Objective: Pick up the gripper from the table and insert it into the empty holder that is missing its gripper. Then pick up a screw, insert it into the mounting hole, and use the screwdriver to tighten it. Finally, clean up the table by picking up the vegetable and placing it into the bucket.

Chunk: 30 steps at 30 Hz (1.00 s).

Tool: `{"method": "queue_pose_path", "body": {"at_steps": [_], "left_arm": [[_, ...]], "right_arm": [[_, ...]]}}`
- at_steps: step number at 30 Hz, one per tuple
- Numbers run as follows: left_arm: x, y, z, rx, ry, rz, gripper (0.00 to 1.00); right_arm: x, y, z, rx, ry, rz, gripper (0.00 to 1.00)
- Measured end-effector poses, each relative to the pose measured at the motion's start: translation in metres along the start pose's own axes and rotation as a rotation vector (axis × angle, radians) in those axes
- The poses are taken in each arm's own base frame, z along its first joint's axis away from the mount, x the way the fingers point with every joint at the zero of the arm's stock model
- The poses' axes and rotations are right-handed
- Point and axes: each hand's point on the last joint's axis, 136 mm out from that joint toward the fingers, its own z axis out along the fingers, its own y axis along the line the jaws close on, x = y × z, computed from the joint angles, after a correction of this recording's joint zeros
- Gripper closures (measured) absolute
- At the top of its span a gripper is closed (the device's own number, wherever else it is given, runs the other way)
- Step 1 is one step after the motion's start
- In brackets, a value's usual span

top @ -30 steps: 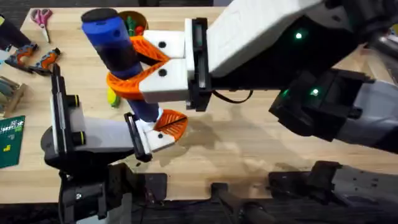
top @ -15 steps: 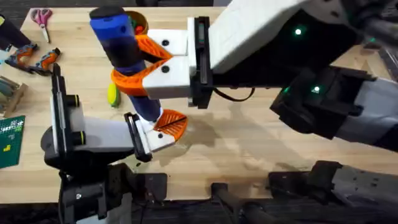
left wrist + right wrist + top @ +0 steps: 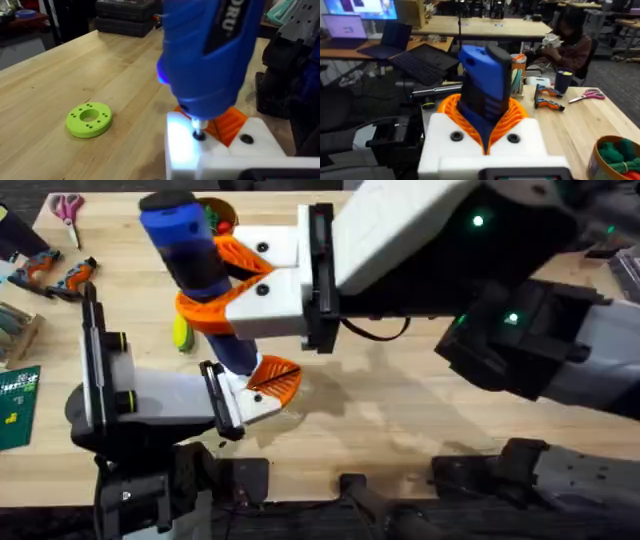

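My right gripper (image 3: 208,286) reaches across from the right and is shut on the blue screwdriver (image 3: 190,265), which stands nearly upright. In the right wrist view, its orange fingers (image 3: 451,111) clamp the screwdriver (image 3: 485,80). The bit comes down on a dark screw (image 3: 199,134) in the white holder (image 3: 225,152), with the orange gripper piece (image 3: 231,121) just behind. My left gripper (image 3: 262,385) sits under the screwdriver's tip. The yellow-green vegetable (image 3: 181,332) lies on the table left of the screwdriver. The bucket (image 3: 221,213) peeks out behind it at the far edge.
A lime-green disc (image 3: 89,119) lies on the wood near the holder. Pink scissors (image 3: 67,207) and orange-black tools (image 3: 58,273) sit at the far left, with a green board (image 3: 18,406) at the left edge. The right arm spans the table's middle and right.
The right gripper and the screwdriver have shifted very slightly over the holder. The left arm and the vegetable have stayed put.
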Motion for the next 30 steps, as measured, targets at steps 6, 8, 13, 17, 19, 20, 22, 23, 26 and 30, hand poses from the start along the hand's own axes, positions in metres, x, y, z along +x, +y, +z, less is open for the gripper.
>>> {"method": "queue_pose_path", "body": {"at_steps": [6, 8, 13, 17, 19, 20, 22, 23, 26, 30], "left_arm": [[0.0, 0.0, 0.0, -0.001, 0.0, 0.004, 0.989], [0.0, 0.0, 0.0, 0.0, 0.0, 0.004, 0.989], [0.0, 0.0, 0.0, 0.0, 0.0, 0.004, 0.989], [0.0, 0.0, 0.0, 0.0, 0.0, 0.004, 0.989], [0.0, 0.0, 0.0, 0.0, 0.0, 0.004, 0.989], [0.0, 0.0, 0.0, 0.0, 0.0, 0.004, 0.989], [0.0, 0.0, 0.0, 0.0, 0.0, 0.004, 0.989], [0.0, 0.0, 0.0, 0.0, 0.0, 0.004, 0.989], [0.0, 0.0, 0.0, 0.0, 0.0, 0.004, 0.989], [0.0, 0.0, 0.0, 0.0, 0.0, 0.004, 0.989]], "right_arm": [[-0.021, -0.013, 0.003, 0.012, -0.029, -0.02, 0.975], [-0.049, -0.021, 0.001, 0.035, -0.081, -0.067, 0.975], [-0.113, -0.027, -0.007, 0.071, -0.174, -0.152, 0.975], [-0.114, -0.03, -0.012, 0.08, -0.128, -0.146, 0.975], [-0.098, -0.038, -0.014, 0.095, -0.069, -0.12, 0.975], [-0.088, -0.043, -0.016, 0.106, -0.034, -0.109, 0.975], [-0.071, -0.052, -0.019, 0.125, 0.027, -0.099, 0.975], [-0.062, -0.057, -0.022, 0.136, 0.061, -0.098, 0.975], [-0.017, -0.083, -0.044, 0.223, 0.245, -0.109, 0.975], [0.034, -0.133, -0.09, 0.444, 0.53, -0.244, 0.975]]}}
